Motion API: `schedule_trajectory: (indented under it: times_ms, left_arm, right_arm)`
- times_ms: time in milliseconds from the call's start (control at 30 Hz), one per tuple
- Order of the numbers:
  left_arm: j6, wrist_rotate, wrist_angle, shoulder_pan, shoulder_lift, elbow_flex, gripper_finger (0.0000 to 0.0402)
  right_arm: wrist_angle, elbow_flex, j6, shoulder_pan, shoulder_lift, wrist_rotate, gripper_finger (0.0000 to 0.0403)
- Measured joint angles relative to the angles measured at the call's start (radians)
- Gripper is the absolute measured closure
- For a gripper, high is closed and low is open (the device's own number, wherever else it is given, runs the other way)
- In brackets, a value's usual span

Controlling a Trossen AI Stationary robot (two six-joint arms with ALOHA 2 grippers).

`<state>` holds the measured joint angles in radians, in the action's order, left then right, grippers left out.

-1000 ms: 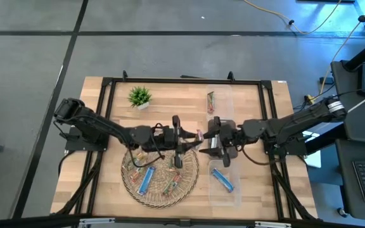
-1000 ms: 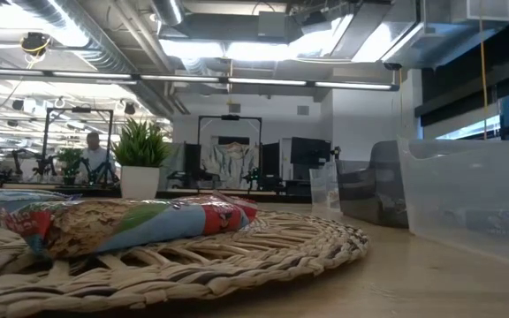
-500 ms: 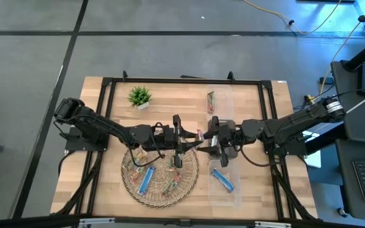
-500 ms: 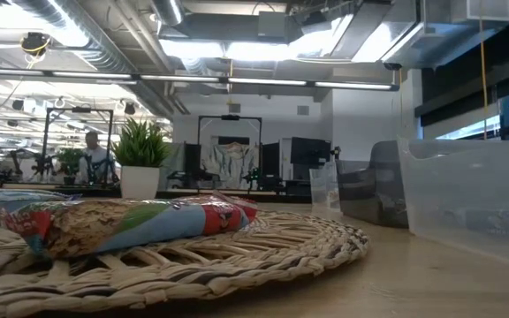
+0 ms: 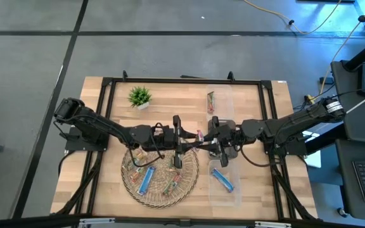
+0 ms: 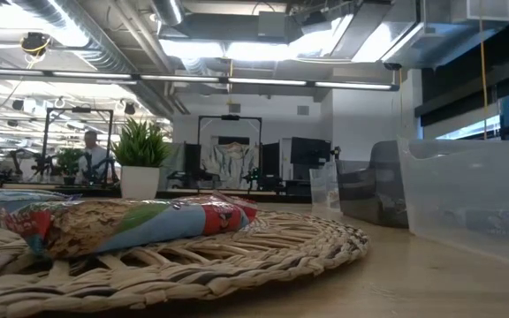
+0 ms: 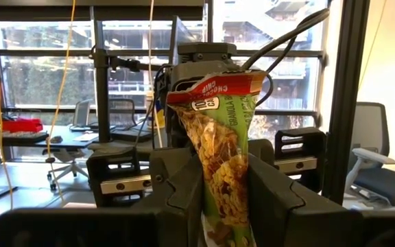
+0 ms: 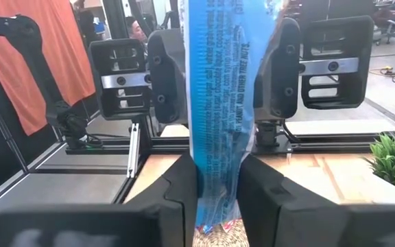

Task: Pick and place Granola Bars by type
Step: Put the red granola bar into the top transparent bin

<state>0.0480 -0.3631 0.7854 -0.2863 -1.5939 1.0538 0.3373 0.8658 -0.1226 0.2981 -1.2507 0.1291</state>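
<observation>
One granola bar (image 7: 218, 144) in a green and red wrapper stands about upright in mid-air over the right rim of the woven basket (image 5: 160, 180). From above it is a small pinkish spot (image 5: 199, 135). My left gripper (image 5: 194, 140) comes at it from the table's left and is shut on it. My right gripper (image 5: 206, 140) comes from the right and is shut on it too. The right wrist view shows the wrapper's printed back (image 8: 221, 89). Several more bars lie in the basket, one of them blue (image 5: 146, 180). My left gripper pinches the bar's two long sides (image 7: 219, 195) between its fingers, in the bar's lower half, reaching in nearly level from the table's left. The bar rises above the fingers, its sealed top end (image 7: 214, 86) up, clear of the basket. My right gripper pinches the same bar's long sides (image 8: 218, 175) between its two fingers, level from the table's right, opposite the left gripper. The wrapper narrows where the fingers (image 8: 262, 185) meet it. A short end (image 8: 218, 226) shows below them.
Clear bins stand right of the basket: the far one holds a green bar (image 5: 211, 101), the near one a blue bar (image 5: 222, 179). A potted plant (image 5: 140, 97) stands at the far left. In the low view a bar (image 6: 122, 225) lies on the basket, with a bin wall (image 6: 467, 203) at right.
My right gripper's fingers have drawn together on the bar that my left gripper holds; both arms have stayed in place and the bar has not moved.
</observation>
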Motion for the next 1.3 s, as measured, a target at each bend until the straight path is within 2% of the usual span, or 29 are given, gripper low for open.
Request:
schedule_trajectory:
  times_ms: [133,300,433,633,800,900,1000,1100,1167,1233,1300]
  left_arm:
    - [0.016,-0.013,-0.003,-0.001,0.0,0.0,0.0307]
    - [0.061,-0.019,-0.004,-0.007,0.001,0.0,0.0275]
    - [0.09,-0.111,-0.004,-0.022,0.001,0.0,0.024]
    - [0.175,-0.345,-0.004,-0.076,0.002,0.0,0.0194]
    - [0.213,-0.63,-0.006,-0.152,0.021,0.0,0.0185]
    - [0.169,-0.832,-0.015,-0.19,0.025,0.0,0.0187]
    - [0.069,-0.982,-0.053,-0.205,0.025,0.0,0.0189]
    - [-0.064,-0.992,-0.131,-0.206,0.025,0.0,0.0187]
    - [-0.147,-0.942,-0.172,-0.199,0.025,0.0,0.0186]
    - [-0.239,-0.839,-0.229,-0.18,0.025,0.0,0.0185]
    - [-0.333,-0.689,-0.289,-0.151,0.025,0.0,0.0186]
  right_arm:
    - [-0.006,0.0,0.0,0.0,0.0,0.0,0.0317]
    - [-0.011,0.0,0.0,0.0,0.0,0.0,0.0317]
    - [-0.017,0.0,0.0,0.0,0.0,0.0,0.0317]
    - [-0.073,0.0,-0.003,-0.006,0.023,0.067,0.0317]
    - [-0.231,0.001,-0.062,-0.061,0.101,0.144,0.0317]
    - [-0.364,0.002,-0.115,-0.12,0.156,0.176,0.0317]
    - [-0.531,0.002,-0.175,-0.207,0.194,0.237,0.0317]
    - [-0.682,0.002,-0.256,-0.319,0.204,0.262,0.0317]
    - [-0.749,0.001,-0.3,-0.396,0.2,0.249,0.0317]
    - [-0.773,0.002,-0.315,-0.47,0.183,0.205,0.0317]
    - [-0.776,0.001,-0.301,-0.533,0.161,0.148,0.0317]
